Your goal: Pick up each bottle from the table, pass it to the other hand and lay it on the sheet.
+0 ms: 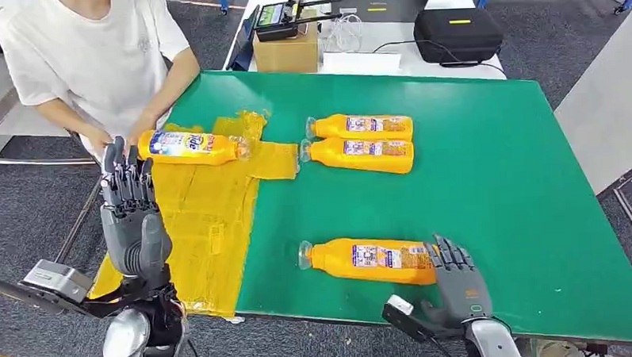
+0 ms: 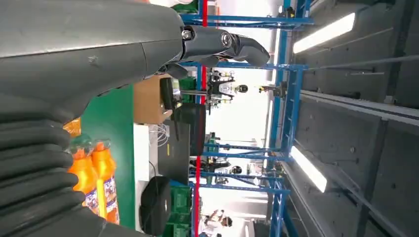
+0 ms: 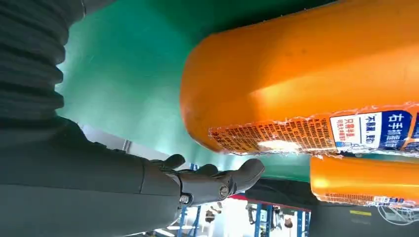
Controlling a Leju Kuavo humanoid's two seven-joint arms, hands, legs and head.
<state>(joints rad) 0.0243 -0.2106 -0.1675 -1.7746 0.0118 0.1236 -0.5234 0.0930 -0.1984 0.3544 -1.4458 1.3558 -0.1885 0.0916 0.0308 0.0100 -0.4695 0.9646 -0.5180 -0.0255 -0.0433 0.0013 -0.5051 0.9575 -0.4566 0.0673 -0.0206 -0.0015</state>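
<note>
Green table (image 1: 487, 180): near bottle (image 1: 367, 261) is touched at its base by the released right hand (image 1: 458, 281); left hand (image 1: 131, 213) is raised, released, beside yellow sheet (image 1: 207, 222).

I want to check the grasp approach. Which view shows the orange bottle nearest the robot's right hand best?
The head view: the orange plastic bottle lies whole on the green table, the right hand at its base. The right wrist view shows its base and label close up. The left wrist view shows other bottles.
</note>
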